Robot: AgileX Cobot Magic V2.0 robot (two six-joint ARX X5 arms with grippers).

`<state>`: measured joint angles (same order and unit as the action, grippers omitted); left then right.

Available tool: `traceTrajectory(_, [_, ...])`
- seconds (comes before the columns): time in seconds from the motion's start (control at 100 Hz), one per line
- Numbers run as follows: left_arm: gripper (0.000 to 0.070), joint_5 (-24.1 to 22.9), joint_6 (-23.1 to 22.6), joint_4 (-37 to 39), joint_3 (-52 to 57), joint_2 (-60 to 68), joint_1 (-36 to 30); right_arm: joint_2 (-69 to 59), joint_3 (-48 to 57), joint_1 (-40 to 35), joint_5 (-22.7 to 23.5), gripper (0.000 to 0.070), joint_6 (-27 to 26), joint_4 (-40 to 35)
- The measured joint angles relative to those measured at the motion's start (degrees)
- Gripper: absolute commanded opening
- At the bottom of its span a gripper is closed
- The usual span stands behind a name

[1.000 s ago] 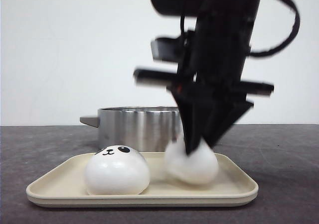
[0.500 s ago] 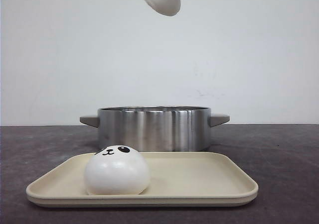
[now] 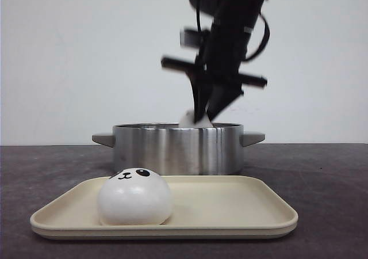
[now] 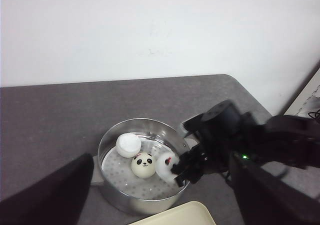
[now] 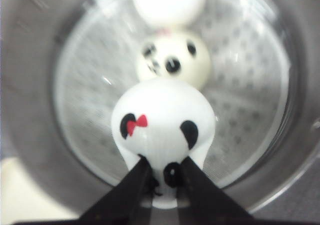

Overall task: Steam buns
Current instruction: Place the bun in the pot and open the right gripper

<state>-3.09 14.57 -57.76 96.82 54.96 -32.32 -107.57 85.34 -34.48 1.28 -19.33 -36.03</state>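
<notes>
Matte grey table [image 3: 333,178], smooth bun [image 5: 162,130], steel pot [image 3: 175,148]

Right claw [image 5: 162,177] pinching bun [image 5: 162,122]; over steamer pot [image 5: 75,100]

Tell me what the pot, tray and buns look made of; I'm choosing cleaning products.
The pot looks like brushed stainless steel: silvery, with streaky vertical reflections. The tray looks like matte cream plastic, possibly melamine: uniform colour, rounded rim, no shine. The bun on the tray looks smooth and slightly glossy with printed features, probably a soft foam or rubber replica, though real dough cannot be excluded.
</notes>
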Motion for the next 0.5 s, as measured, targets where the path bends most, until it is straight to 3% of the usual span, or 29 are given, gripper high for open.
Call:
traceTrajectory(0.05, [0.0515,0.0,0.0,-0.22,0.0,0.04,0.0,-0.55,-0.02,0.02,0.02,0.001,0.02,-0.42])
traceTrajectory(0.09, [0.0515,0.0,0.0,-0.39,0.0,0.07,0.0,-0.61,-0.02,-0.02,0.02,0.0059,0.02,-0.48])
traceTrajectory(0.22, [0.0515,0.0,0.0,-0.79,0.0,0.04,0.0,-0.59,-0.02,-0.11,-1.2,0.0411,0.04,-0.44])
traceTrajectory(0.28, [0.0515,0.0,0.0,-1.14,0.0,0.07,0.0,-0.59,-0.02,-0.13,-1.55,0.0505,0.04,-0.46])
traceTrajectory(0.5, [0.0515,0.0,0.0,-1.79,0.0,0.66,0.0,-0.57,0.22,-0.07,-2.38,0.0524,0.11,-1.09])
